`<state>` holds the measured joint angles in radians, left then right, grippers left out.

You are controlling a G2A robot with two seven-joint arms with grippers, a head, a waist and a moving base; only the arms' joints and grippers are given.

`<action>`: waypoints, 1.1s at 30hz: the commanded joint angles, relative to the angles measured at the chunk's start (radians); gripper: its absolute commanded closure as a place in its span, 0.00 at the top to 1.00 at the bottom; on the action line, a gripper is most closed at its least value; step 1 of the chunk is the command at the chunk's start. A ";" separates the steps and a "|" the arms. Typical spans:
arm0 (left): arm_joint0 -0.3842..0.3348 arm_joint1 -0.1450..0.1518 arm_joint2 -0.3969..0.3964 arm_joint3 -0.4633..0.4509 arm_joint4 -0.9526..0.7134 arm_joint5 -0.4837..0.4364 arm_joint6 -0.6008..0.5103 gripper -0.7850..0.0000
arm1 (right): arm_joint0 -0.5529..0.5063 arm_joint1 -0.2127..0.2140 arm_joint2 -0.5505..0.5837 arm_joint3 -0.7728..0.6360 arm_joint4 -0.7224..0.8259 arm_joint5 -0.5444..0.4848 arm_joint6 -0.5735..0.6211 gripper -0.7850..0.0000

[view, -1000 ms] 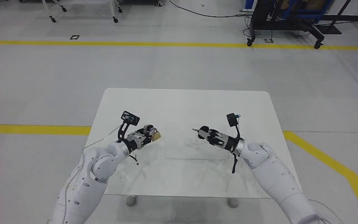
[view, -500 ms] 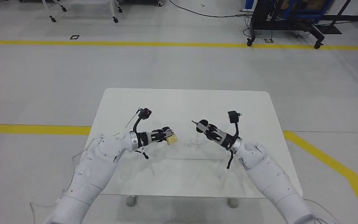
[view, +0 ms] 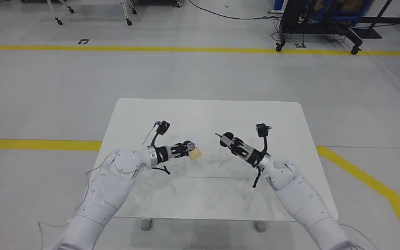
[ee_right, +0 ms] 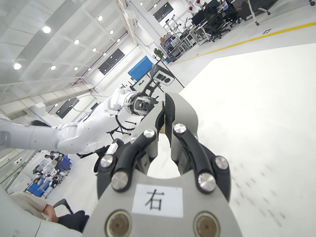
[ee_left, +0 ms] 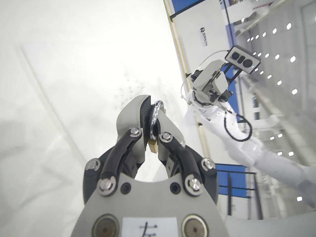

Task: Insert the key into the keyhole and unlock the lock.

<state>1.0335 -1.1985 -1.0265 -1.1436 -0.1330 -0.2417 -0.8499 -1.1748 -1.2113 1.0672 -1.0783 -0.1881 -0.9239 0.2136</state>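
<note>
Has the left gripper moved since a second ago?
Yes: in the top view the left gripper with the lock moved across the table toward its middle, nearer the key in the right gripper.

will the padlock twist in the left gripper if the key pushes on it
Probably rigid and heavy for its size: the padlock looks brass. It may pivot, since the left gripper pinches it across a narrow part; ribbed pads should limit slipping.
</note>
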 commanded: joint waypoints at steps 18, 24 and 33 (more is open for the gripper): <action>-0.181 -0.094 0.113 0.287 -0.393 0.173 -0.105 0.00 | -0.086 0.011 0.093 -0.088 -0.136 0.060 -0.183 0.00; -0.148 -0.109 0.073 0.341 -0.663 0.367 -0.201 0.00 | -0.079 0.010 0.092 -0.103 -0.196 0.071 -0.189 0.00; -0.290 -0.168 0.177 0.510 -0.669 0.577 -0.280 0.00 | -0.055 0.033 0.154 -0.215 -0.905 -0.009 -0.427 0.00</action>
<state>0.7657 -1.3612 -0.8623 -0.6513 -0.8151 0.3234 -1.1262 -1.2244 -1.1814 1.2134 -1.2733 -0.9606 -0.9433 -0.1626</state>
